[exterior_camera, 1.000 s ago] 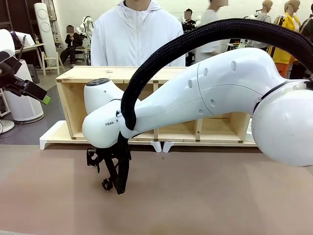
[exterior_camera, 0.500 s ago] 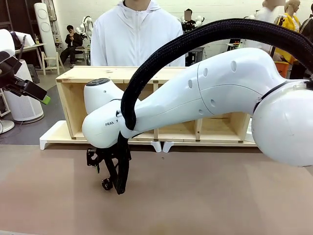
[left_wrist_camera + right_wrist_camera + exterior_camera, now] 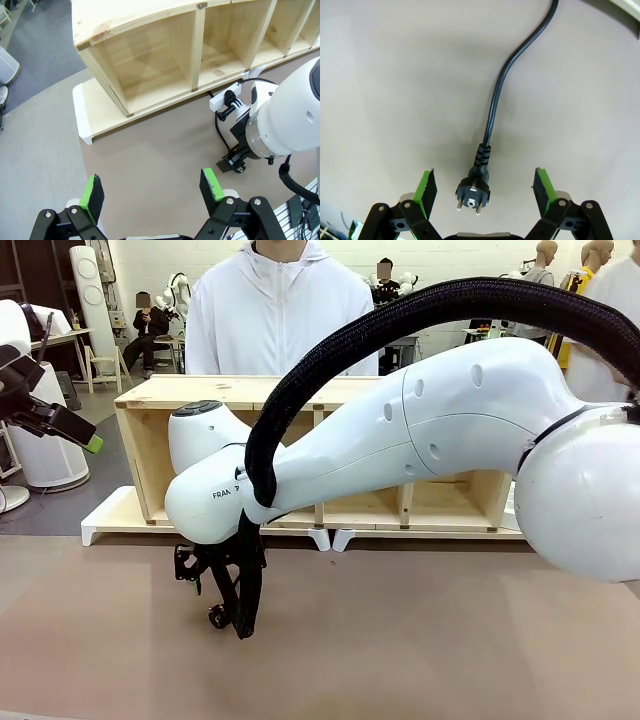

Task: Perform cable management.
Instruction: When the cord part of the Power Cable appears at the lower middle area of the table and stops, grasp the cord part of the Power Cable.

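Plug (image 3: 471,192) of the cable (image 3: 494,100) lies between my right gripper's (image 3: 485,172) spread fingers, touching neither; my left gripper (image 3: 150,176) stands spread too.

Bright, even indoor light falls from above. The white shell of the right arm (image 3: 450,430) carries a soft sheen, with no harsh glare. The compartments of the wooden shelf (image 3: 140,455) are dimmer inside than its top. In front of the shelf a faint, soft-edged shadow lies on the tabletop (image 3: 450,640) under the arm. In the left wrist view the shelf's straight boards bow with wide-angle distortion. In the right wrist view a broad, diffuse shadow darkens the tabletop around the cable (image 3: 495,100), which is in sharp focus.
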Action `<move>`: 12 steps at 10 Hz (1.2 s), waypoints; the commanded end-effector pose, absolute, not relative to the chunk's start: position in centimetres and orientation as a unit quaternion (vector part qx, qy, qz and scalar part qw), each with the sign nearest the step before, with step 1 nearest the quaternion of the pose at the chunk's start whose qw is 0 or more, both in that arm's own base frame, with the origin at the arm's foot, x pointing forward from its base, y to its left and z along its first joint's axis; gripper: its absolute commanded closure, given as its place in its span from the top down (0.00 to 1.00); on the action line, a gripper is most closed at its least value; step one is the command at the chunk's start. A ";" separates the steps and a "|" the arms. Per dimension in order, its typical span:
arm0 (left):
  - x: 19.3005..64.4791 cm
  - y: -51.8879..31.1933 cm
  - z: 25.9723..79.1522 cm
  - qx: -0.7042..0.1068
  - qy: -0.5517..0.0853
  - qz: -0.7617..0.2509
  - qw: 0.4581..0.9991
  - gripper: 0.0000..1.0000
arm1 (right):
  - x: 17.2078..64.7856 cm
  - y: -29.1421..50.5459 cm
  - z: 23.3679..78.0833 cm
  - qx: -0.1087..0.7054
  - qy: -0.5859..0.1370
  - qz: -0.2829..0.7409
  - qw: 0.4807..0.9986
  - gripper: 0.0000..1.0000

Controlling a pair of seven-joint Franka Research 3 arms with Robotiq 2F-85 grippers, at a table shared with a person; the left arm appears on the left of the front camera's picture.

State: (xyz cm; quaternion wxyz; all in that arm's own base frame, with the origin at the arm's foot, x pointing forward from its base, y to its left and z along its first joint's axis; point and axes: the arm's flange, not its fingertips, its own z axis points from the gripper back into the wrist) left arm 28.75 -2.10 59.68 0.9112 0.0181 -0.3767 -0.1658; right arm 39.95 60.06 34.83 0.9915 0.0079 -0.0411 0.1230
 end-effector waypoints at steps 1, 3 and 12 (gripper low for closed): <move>29.0 -2.0 59.7 0.020 -0.382 -0.165 0.909 1.00 | 40.2 59.8 34.1 0.002 -0.037 0.102 0.994 1.00; 29.0 -2.0 59.7 0.020 -0.382 -0.165 0.909 1.00 | 40.5 60.0 33.3 0.001 -0.033 0.097 0.995 1.00; 29.0 -2.0 59.7 0.020 -0.382 -0.165 0.909 1.00 | 42.4 60.7 30.9 -0.001 -0.021 0.077 0.997 0.96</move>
